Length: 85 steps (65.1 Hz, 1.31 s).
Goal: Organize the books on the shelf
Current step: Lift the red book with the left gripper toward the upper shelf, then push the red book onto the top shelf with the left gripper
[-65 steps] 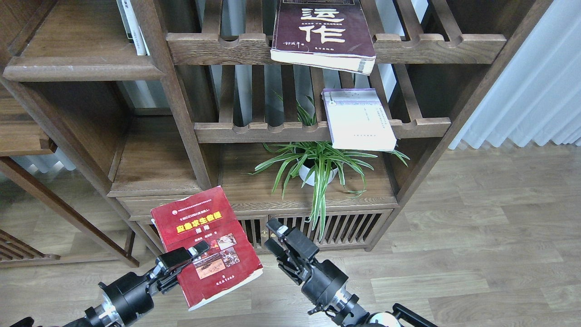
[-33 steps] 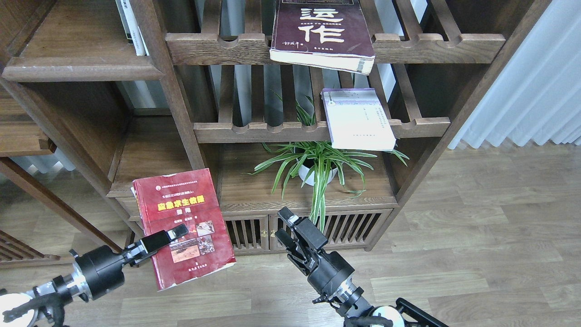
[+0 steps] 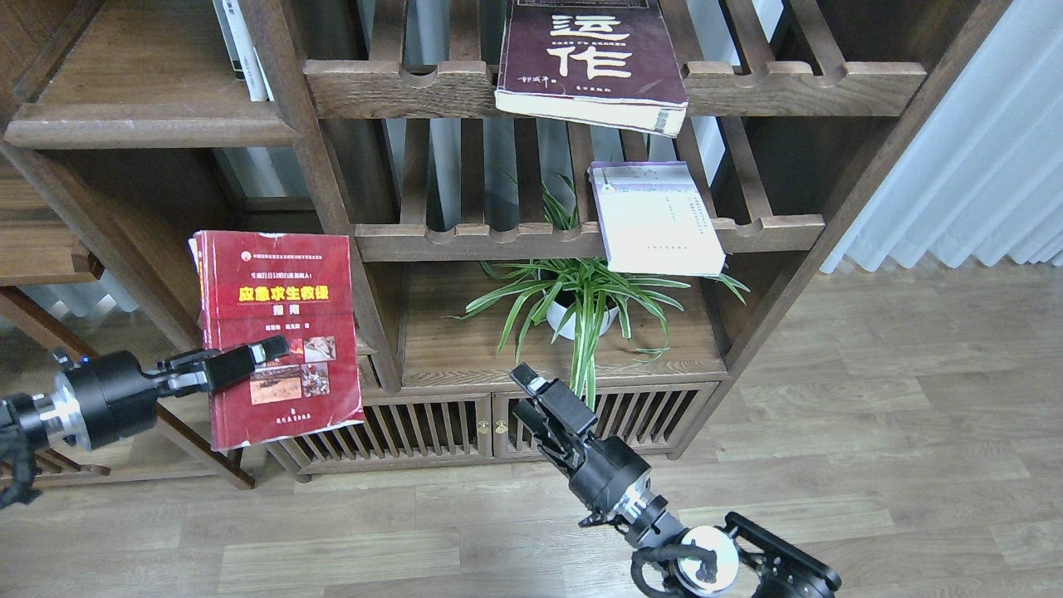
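Head view: left claw (image 3: 249,363) grips the red book (image 3: 278,324); right claw (image 3: 540,407) empty, slightly parted.

My arms are black and round, each with a shiny silver ring. My left gripper (image 3: 270,355) and right gripper (image 3: 531,397) have flat black fingers, maybe with small white tips.

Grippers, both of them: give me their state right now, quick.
Left gripper: shut on the red book, held up in front of the bookcase.
Right gripper: holds nothing; it is open.
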Motion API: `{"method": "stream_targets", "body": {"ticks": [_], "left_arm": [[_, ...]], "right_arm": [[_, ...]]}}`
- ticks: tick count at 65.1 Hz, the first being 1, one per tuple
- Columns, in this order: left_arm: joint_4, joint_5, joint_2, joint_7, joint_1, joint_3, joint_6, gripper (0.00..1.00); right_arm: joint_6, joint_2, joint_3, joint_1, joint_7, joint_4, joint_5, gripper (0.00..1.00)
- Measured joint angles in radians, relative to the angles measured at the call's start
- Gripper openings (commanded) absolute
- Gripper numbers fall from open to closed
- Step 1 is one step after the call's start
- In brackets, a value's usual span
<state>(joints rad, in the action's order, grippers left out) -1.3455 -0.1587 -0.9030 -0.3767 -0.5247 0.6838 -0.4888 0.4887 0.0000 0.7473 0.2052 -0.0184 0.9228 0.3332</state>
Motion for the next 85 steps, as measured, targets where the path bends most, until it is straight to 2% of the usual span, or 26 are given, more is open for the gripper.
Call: {"method": "stream_targets", "body": {"ticks": [5, 22, 53, 68, 85], "left_arm": [[0.002, -0.001, -0.032, -0.015, -0.05, -0.002, 0.0, 0.09], [0.002, -0.009, -0.081, -0.017, -0.163, -0.004, 0.0, 0.09], [0.013, -0.034, -0.224, -0.018, -0.212, 0.008, 0.0, 0.1], [0.073, -0.086, -0.267, -0.025, -0.306, 0.003, 0.0, 0.02], [0.195, -0.159, -0.262, -0.028, -0.381, 0.018, 0.0, 0.03]], "right_arm": [[0.0, 0.0, -0.006, 0.019, 0.0, -0.004, -0.004, 0.98], [0.0, 0.0, -0.014, 0.031, 0.0, -0.004, -0.024, 0.98], [0.0, 0.0, -0.014, 0.042, 0.0, -0.006, -0.039, 0.98], [0.0, 0.0, -0.014, 0.045, -0.001, -0.006, -0.04, 0.98], [0.0, 0.0, -0.014, 0.047, -0.001, -0.004, -0.042, 0.98]]}}
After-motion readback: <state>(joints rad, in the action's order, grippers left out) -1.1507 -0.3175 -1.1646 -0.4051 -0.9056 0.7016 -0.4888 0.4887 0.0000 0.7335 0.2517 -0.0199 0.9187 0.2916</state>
